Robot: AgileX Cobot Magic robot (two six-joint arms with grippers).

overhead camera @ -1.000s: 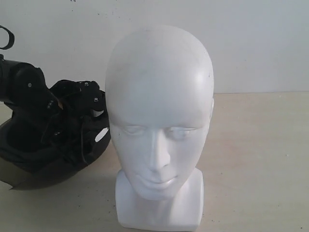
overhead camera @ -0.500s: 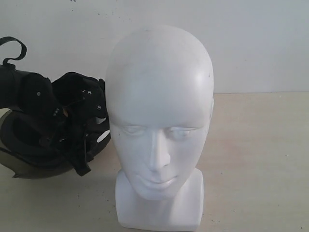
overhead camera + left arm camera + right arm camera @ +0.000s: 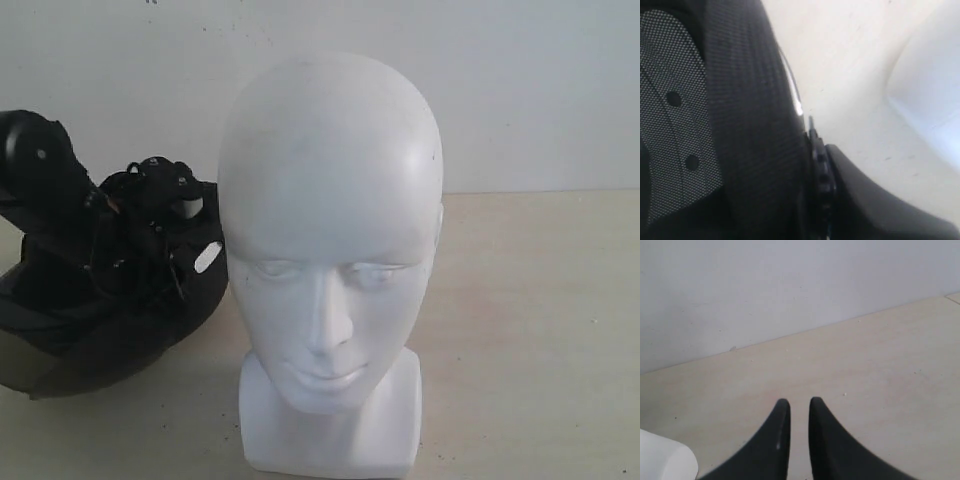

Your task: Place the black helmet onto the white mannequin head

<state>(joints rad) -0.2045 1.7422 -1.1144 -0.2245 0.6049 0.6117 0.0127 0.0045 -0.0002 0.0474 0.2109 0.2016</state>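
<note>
One helmet, one head, two claws on one tabletop

A single white mannequin head [image 3: 330, 270] stands at the centre; one black helmet [image 3: 110, 320] sits at its nine o'clock. One left claw [image 3: 160, 225] is at the helmet; one right claw [image 3: 796, 412] shows two fingers. One tabletop [image 3: 530, 330] carries both things.

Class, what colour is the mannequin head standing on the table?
Plain white all over: the mannequin head shows best in the exterior view.

You're seeing the black helmet [image 3: 740, 150] padded lining up close, with the white mannequin head [image 3: 935, 85] just beyond it.
</note>
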